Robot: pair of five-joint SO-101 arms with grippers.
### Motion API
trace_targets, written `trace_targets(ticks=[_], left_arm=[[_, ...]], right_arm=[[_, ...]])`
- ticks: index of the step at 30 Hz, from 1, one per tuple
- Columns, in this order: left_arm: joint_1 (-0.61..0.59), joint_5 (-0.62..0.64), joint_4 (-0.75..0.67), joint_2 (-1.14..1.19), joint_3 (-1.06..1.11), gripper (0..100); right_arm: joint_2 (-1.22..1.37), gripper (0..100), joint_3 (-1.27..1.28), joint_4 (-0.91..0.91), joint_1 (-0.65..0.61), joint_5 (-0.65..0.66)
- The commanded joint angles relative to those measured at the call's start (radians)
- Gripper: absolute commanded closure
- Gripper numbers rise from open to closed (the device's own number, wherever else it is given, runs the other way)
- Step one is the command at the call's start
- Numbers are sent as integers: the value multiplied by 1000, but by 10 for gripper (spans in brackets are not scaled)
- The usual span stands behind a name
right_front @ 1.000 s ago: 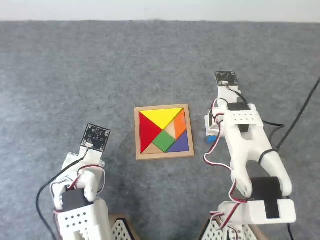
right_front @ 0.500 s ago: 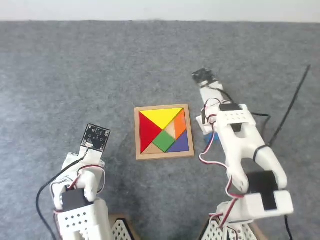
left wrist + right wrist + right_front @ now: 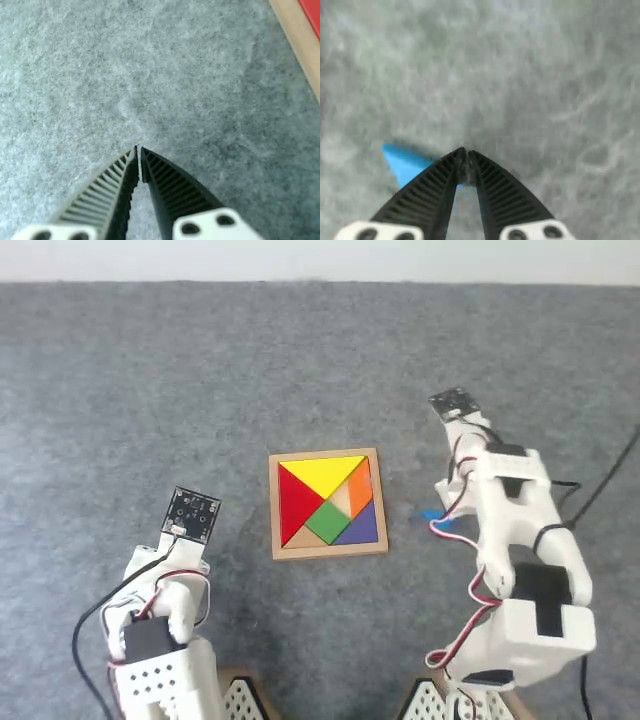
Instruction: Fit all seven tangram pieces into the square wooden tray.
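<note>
High view: square wooden tray [image 3: 327,452] at frame centre on grey tabletop [image 3: 150,370], with coloured tangram pieces [image 3: 322,478] fitted inside. Blue piece [image 3: 427,514] lies right of tray, beside right arm. Right gripper [image 3: 464,151]: jaws pressed together, tips over blue piece's edge, possibly touching. Left gripper [image 3: 138,149]: jaws pressed together above bare tabletop.

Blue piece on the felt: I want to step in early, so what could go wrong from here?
1. The right gripper is shut with its tips over the blue piece, which lies flat on the felt; it may push the piece rather than grasp it.
2. A shove could slide it against the rim of the tray instead of inside.
</note>
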Motion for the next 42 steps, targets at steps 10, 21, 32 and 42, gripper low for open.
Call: trace_targets(ticks=[10, 21, 32, 42], left_arm=[[-9, 3, 8, -5, -21, 987], [-9, 3, 8, -5, -21, 987], [-9, 3, 3, -5, -18, 987], [-9, 3, 3, -5, -18, 987]], right_arm=[[-8, 991, -91, 317, -51, 106], [-182, 976, -106, 387, -21, -29], [-363, 643, 86, 312, -269, -273], [-140, 612, 83, 173, -268, -308]])
